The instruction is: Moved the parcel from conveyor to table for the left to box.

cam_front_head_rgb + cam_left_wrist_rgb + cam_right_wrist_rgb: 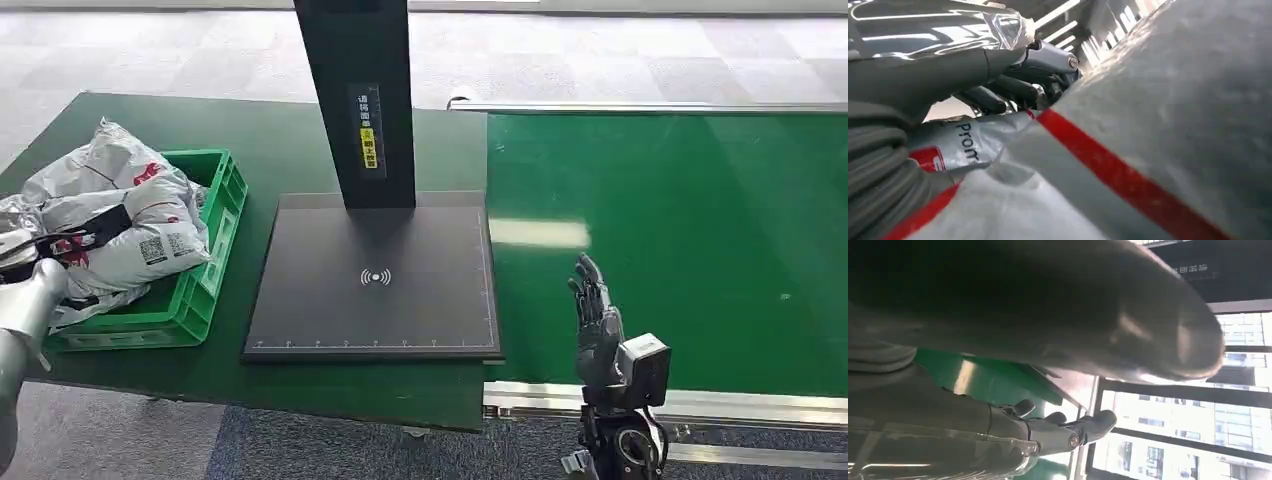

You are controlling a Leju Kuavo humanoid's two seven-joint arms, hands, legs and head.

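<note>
My right hand [598, 325] stood upright at the near edge of the conveyor [680, 250], palm side-on, fingers straight and apart, holding nothing. In the right wrist view its thumb [1048, 305] loomed large and blurred, with the darker fingers [1083, 427] stretched out below it against bright windows.

My left hand [30, 270] was at the far left, over the green crate [205, 270], pressed in among the parcels. In the left wrist view its dark fingers [1013, 90] curled against the grey wrapping; I could not tell whether they gripped a bag or just rested on it.

The parcel [120, 225], a crumpled grey-white plastic mailer with red markings and printed labels, lay heaped with others in the crate on the green table [280, 140]. The pile overflowed the crate's rim, its long axis running roughly from the near left to the far right. Close up, a red stripe [1128, 180] crossed the wrapping diagonally.

Between the crate and conveyor sat a black scanner pad [375, 275] with a dark post [358, 100] rising from its far edge.
</note>
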